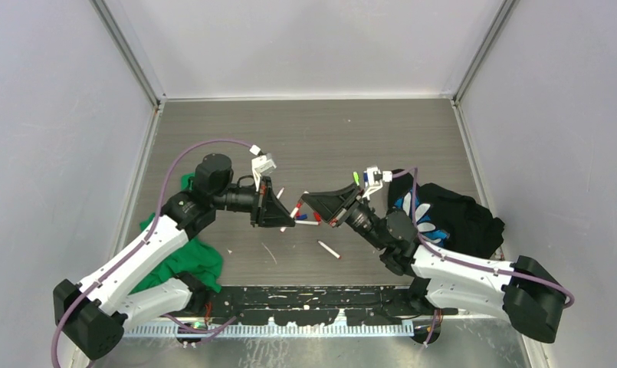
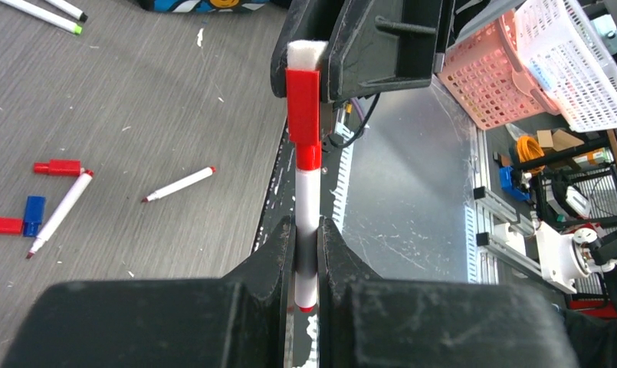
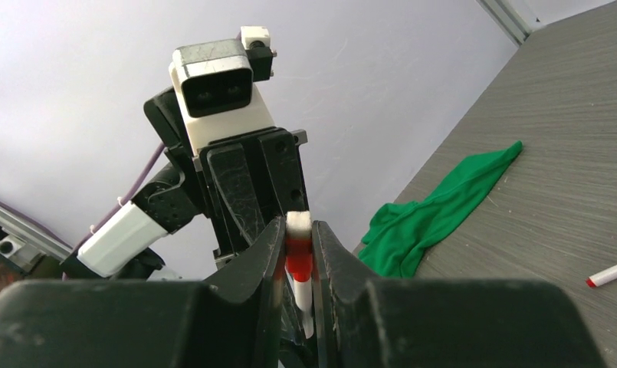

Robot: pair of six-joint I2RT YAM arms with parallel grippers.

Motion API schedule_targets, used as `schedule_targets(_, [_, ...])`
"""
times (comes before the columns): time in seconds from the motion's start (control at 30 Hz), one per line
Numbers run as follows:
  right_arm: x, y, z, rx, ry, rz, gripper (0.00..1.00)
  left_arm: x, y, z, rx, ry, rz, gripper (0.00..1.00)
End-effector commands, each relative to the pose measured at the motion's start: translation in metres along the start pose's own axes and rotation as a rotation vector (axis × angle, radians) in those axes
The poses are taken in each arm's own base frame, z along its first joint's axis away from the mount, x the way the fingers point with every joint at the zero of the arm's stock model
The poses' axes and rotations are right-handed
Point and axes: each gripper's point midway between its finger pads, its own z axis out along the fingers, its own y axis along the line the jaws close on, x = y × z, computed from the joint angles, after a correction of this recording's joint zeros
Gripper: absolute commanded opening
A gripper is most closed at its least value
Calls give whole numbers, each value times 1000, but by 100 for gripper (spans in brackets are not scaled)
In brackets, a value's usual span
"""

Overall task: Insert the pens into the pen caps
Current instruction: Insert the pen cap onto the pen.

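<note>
The grey surface [image 1: 328, 130] sits between white walls [image 1: 305, 38]. A green cloth [image 1: 186, 261] lies lower left, a black cloth [image 1: 462, 218] at right. In the middle, the left end effector [image 2: 308, 230] pinches a white pen [image 2: 308, 192]. The right end effector [image 3: 297, 238] pinches the red cap [image 3: 297, 257] at its end.

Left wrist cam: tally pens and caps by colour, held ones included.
White pens: 5 (one held; four lying loose)
Red pen caps: 3 (one at the held pen's tip; two loose)
Blue pen cap: 1
Total: 9
</note>
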Motion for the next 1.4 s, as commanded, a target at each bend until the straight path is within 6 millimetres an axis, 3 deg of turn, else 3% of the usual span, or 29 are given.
schedule_targets(0.0, [16, 15, -6, -55, 3, 8, 1, -32, -4, -7, -45, -104, 115, 0])
schedule_targets(0.37, [64, 6, -12, -25, 173, 12, 1, -34, -5, -11, -65, -120, 149, 0])
schedule_targets(0.53, [93, -4, -32, 0, 311, 6, 1, -36, -8, -14, -62, -135, 164, 0])
schedule_targets(1.1, [182, -6, -84, -47, 689, 98, 1, -39, -22, -18, -16, -166, 192, 0])
schedule_targets(1.37, [201, -11, -119, -15, 829, 112, 1, -40, -23, -20, -22, -181, 199, 0])
